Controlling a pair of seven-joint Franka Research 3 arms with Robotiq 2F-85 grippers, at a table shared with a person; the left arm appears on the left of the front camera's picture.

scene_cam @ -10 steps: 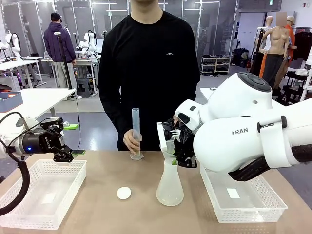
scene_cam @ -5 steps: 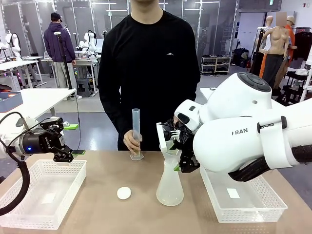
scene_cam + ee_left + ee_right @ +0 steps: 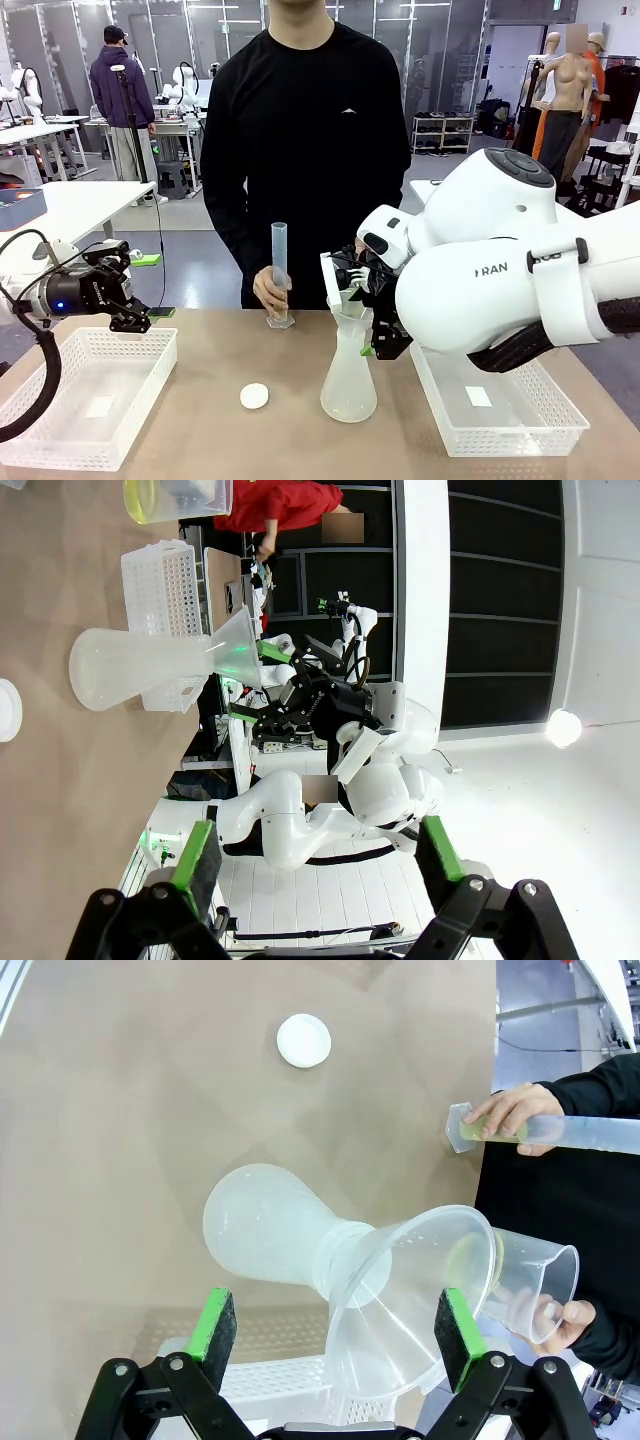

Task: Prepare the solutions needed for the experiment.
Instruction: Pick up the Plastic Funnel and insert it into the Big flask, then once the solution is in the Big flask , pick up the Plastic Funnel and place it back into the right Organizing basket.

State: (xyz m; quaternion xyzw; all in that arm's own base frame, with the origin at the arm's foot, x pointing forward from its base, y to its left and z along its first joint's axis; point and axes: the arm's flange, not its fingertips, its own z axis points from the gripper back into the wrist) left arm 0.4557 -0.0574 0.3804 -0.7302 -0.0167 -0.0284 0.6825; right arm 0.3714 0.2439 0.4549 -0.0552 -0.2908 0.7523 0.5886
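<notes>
At mid-frame your right gripper (image 3: 370, 325) stands apart around the funnel (image 3: 400, 1290) in the flask (image 3: 349, 385); your left gripper (image 3: 140, 320), lower left, is apart too.

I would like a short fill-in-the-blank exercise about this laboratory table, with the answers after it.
The clear plastic funnel sits in the neck of the frosted white conical flask, and the jaws of the right gripper stand ____ on either side of it.
The person's hand holds the tall clear graduated cylinder ____ on the table.
In the front view, the small white round disc lies to the flask's ____.
Missing words: open; upright; left.
</notes>
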